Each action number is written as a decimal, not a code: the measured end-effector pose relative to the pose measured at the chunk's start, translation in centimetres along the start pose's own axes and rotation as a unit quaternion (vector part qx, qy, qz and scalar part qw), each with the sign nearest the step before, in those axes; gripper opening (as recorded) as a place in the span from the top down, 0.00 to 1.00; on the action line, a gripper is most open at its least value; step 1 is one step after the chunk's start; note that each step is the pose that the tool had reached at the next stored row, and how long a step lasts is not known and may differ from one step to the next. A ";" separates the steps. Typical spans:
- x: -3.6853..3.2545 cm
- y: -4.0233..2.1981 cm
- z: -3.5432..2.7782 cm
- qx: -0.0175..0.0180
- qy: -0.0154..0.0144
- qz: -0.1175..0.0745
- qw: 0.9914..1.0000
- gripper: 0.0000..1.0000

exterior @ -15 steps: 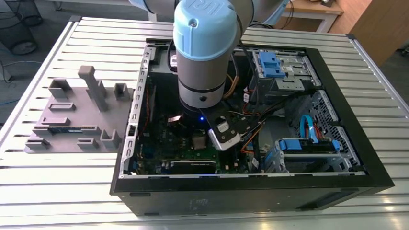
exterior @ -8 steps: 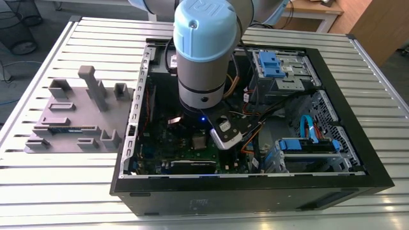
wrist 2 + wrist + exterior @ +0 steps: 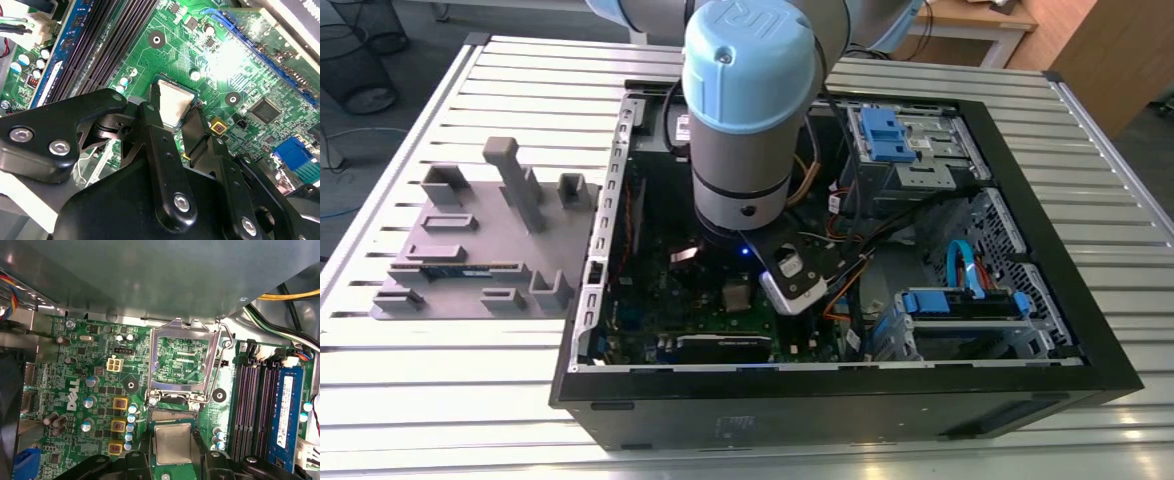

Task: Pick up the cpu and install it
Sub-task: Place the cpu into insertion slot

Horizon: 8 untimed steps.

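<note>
We see the arm [image 3: 744,120] reaching down into an open computer case [image 3: 854,395] that lies on a slatted metal desk [image 3: 440,400], with the pincer [image 3: 175,112] low over the green motherboard [image 3: 90,365]. In both wrist views the pincer is pinching the cpu [image 3: 174,100]: its two black fingers [image 3: 155,135] press against opposite edges of the small square chip, whose shiny silver top faces up between them. The cpu hangs directly over the socket [image 3: 170,415]. In the first wrist view a strip of the socket's contact field shows just beyond the chip's far edge, so the chip does not cover it wholly. We cannot tell whether the cpu touches the socket or is held just above it. Straight ahead of the pincer the metal socket frame [image 3: 185,327] stands swung open, and bare board shows through its window. To one side of the pincer run the dark memory slots [image 3: 252,405], with a blue memory module [image 3: 286,410] seated in the slot farthest from it. To the other side, near the fingers, sit three small yellow-edged components [image 3: 118,426]. Well apart from the pincer, outside the case at the exterior view's left, a grey tray [image 3: 467,235] rests on the desk with a long dark memory stick [image 3: 454,270] lying in it
</note>
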<state>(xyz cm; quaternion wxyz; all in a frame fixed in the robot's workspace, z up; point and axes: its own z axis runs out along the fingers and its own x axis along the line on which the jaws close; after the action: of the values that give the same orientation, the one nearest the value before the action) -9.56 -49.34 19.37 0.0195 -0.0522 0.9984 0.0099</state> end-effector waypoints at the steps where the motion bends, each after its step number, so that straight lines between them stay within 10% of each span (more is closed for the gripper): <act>1: -0.04 -0.01 0.02 0.000 0.000 0.000 1.000 0.55; 8: -0.11 -0.02 0.19 0.000 0.000 -0.005 1.000 0.55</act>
<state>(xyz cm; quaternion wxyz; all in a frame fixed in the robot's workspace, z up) -9.44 -49.34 19.19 0.0195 -0.0569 0.9981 0.0101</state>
